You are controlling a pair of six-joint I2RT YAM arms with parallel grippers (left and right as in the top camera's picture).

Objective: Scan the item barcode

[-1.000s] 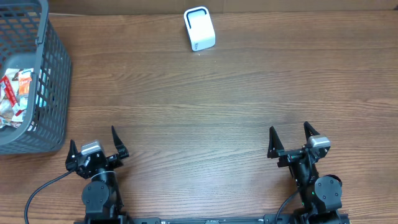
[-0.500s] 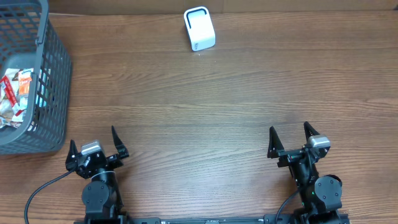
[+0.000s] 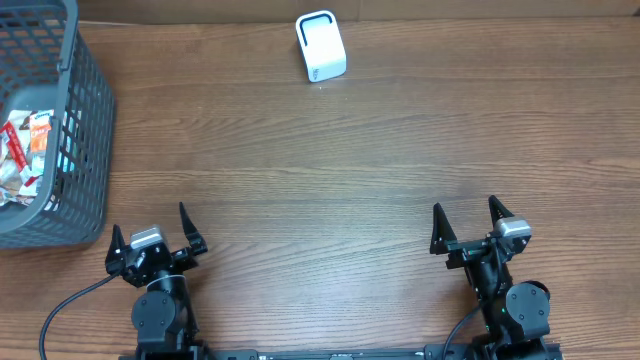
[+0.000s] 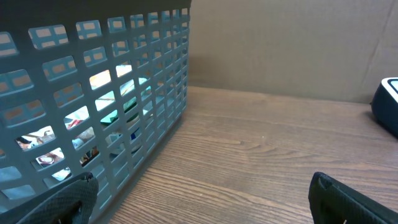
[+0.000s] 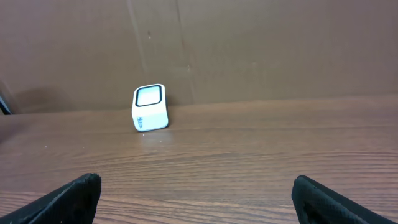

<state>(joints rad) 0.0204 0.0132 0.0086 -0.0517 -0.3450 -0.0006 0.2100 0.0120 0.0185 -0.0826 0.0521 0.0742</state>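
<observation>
Packets [image 3: 24,150] lie in the basket [image 3: 98,110], so the left gripper [image 3: 150,226] (spread wide and empty, like the right gripper [image 3: 465,208]) should enter from above before presenting one to the scanner [image 3: 321,46].

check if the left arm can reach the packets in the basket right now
Probably yes. The left gripper is open and empty, with nothing between it and the basket just ahead. But the packets lie behind the tall mesh wall, so it would have to come in over the rim from above.
</observation>
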